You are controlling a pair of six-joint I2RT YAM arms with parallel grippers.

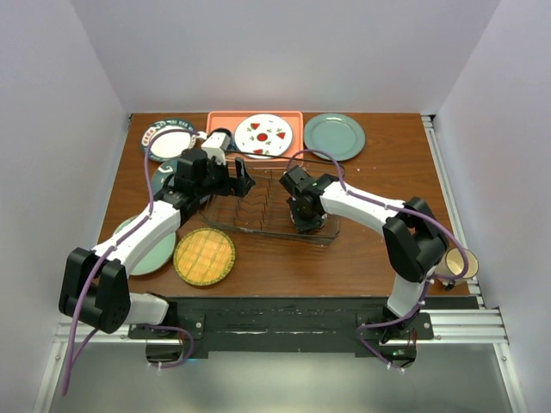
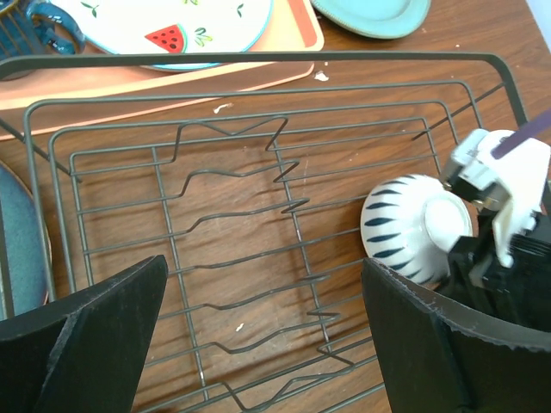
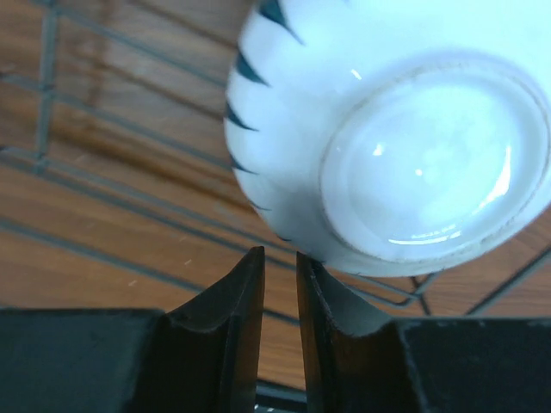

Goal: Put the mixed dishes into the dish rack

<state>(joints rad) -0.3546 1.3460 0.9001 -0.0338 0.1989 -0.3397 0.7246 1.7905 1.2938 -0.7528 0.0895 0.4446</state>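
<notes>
Your right gripper (image 3: 281, 258) is down inside the right end of the dish rack (image 1: 258, 212), its jaws drawn almost together with only a thin slit between them. The small white bowl (image 3: 387, 129) with dark dashes sits right at the fingertips. It is tipped so that its foot ring faces the right wrist camera and its mouth faces away and down toward the wires. From these views you cannot tell whether the jaws pinch the bowl's lower edge or only touch it, so check before you pull away. The left wrist view shows the bowl (image 2: 405, 224) in the rack's (image 2: 258, 57) right part, with the right arm close against its far side. Your left gripper (image 2: 263, 262) hangs over the middle of the rack with its jaws spread wide and nothing in them, and the bowl lies off to its right. The right arm is therefore much the nearer of the two, and settling the bowl looks like its job. Out on the bench (image 1: 379, 258) the yellow woven plate (image 1: 204, 256) and the pale green plate (image 1: 153, 249) lie flat by the left arm's base, near the front of the rack, so the left gripper looks better placed to fetch them.
</notes>
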